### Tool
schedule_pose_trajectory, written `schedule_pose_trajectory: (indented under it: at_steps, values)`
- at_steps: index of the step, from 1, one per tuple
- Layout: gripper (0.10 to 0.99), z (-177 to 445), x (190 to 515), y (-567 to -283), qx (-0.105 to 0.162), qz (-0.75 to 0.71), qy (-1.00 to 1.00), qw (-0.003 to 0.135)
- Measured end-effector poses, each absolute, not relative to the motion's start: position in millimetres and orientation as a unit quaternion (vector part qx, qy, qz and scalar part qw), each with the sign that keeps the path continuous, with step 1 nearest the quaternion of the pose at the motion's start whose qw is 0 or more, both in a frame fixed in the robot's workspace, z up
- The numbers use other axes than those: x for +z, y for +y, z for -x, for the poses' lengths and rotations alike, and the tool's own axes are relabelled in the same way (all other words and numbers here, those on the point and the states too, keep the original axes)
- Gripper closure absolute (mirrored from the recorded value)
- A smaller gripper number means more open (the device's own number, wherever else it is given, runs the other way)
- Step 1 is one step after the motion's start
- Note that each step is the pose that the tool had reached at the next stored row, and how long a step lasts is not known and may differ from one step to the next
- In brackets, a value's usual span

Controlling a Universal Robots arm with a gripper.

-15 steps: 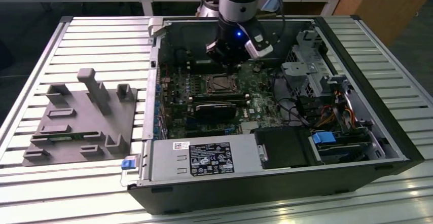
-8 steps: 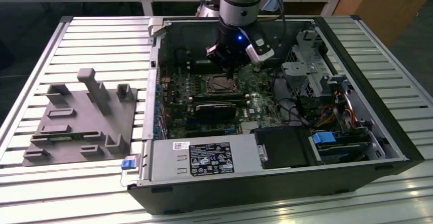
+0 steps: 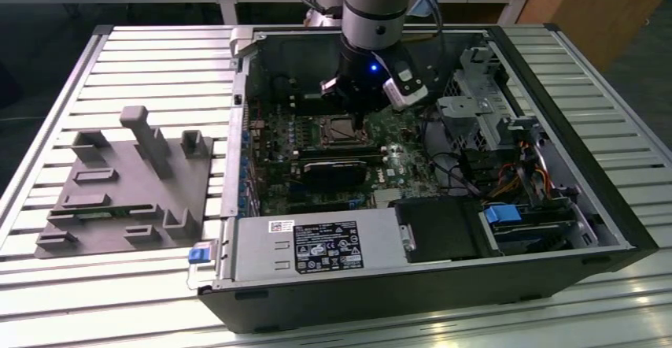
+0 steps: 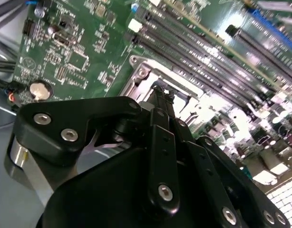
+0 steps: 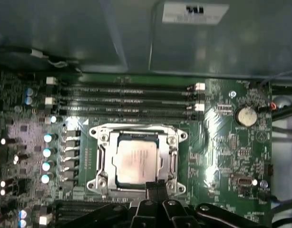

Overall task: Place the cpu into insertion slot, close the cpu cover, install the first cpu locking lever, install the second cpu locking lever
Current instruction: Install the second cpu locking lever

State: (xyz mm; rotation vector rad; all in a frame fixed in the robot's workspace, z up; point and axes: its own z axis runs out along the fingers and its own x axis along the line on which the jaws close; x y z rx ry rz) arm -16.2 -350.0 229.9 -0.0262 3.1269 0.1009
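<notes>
The dull silver square cpu point(image 5: 136, 161) lies flat in the insertion slot point(image 5: 104, 176), framed by the thin shiny cpu cover point(image 5: 173, 161), with the black gripper point(image 5: 157, 186) at its 6 o'clock edge, fingers pressed together on nothing, amid green circuit board point(image 5: 222, 142).

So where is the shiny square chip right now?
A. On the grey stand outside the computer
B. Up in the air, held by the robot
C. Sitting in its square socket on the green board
C: in the first wrist view the cpu lies flat inside the insertion slot, with the end effector at the slot's edge.
</notes>
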Motion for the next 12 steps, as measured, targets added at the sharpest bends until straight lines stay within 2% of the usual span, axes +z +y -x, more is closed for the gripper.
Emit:
schedule_pose_trajectory:
  at_steps: [4,8,12]
  values:
    - [0.98,16.2,229.8,-357.4,0.035,0.008,0.999,0.006]
    - [0.98,16.3,229.7,-362.5,0.052,0.008,0.999,0.006]
    - [0.98,16.2,229.3,-368.7,0.053,0.008,0.999,0.006]
